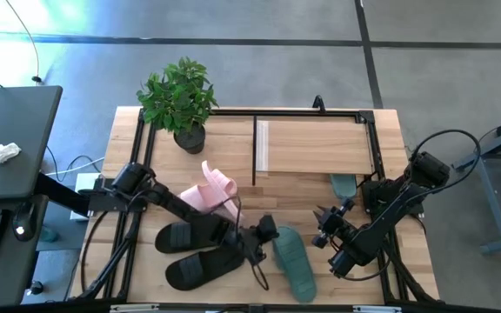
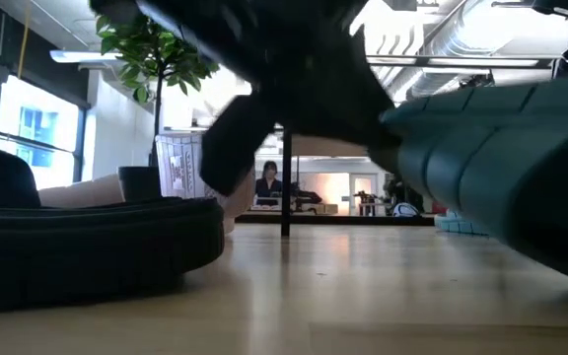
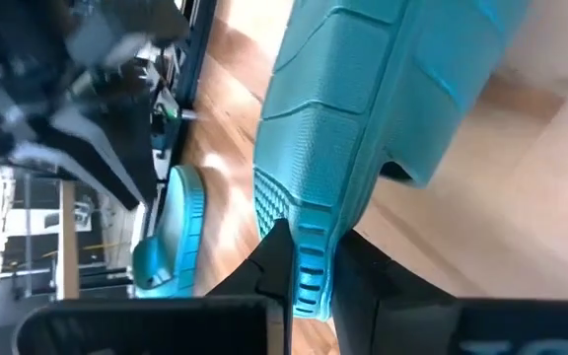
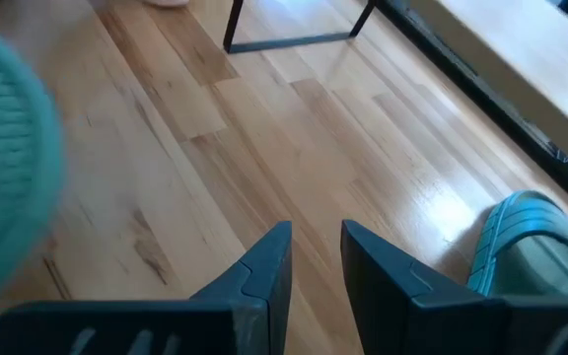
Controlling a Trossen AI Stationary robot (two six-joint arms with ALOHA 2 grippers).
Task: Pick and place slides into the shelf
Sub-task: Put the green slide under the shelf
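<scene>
My left gripper reaches to the table's middle near side and is shut on a dark green slide, seen up close in the left wrist view. The second green slide lies on the table by the shelf's right leg. The shelf, a light plank on a black frame, stands at the far side. Two pink slides are piled left of centre. Two black slides lie flat at the near left. My right gripper hovers right of the held slide, narrowly open over bare wood. My left gripper pinches the green slide's sole rim at its far end between the two fingers, coming from the table's left and slanting down. The slide stretches away toward the near edge. In the low view its held end looks raised; whether its near end rests on the table cannot be told.
A potted plant stands at the table's far left corner beside the shelf. The right arm crosses the right side. Bare wood shows in front of the shelf. A person sits far off in the room.
</scene>
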